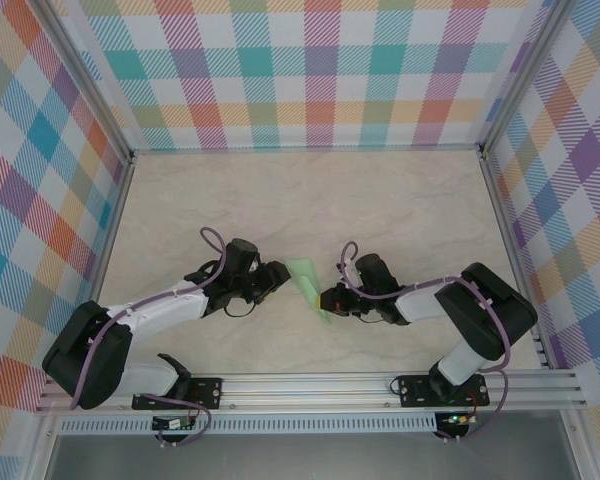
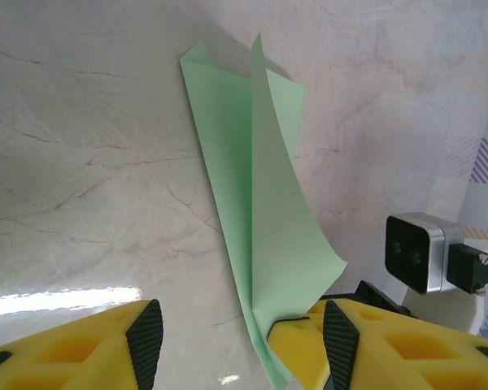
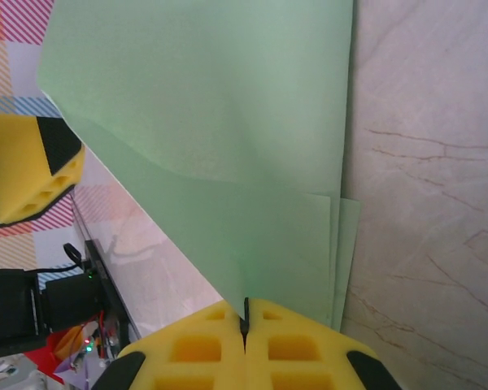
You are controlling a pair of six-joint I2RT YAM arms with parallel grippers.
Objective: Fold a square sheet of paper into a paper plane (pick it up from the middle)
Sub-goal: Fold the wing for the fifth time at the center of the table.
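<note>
Jaws shut on paper (image 3: 211,146) at right gripper (image 3: 245,329), holding flap raised mid-worktop (image 1: 280,190) toward near edge; open at left gripper (image 2: 237,337), raised beside paper, probably for creasing.

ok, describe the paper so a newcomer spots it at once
On the pale table, look between the left gripper and right gripper. The paper is a narrow folded strip, near end pinched in the right one. Nothing else on the table is plain pale green.

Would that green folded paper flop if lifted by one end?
Probably somewhat: the paper has a loose flap that curls. Its creases likely stiffen it lengthwise. It seems very light: the right tool pinches just one edge.
</note>
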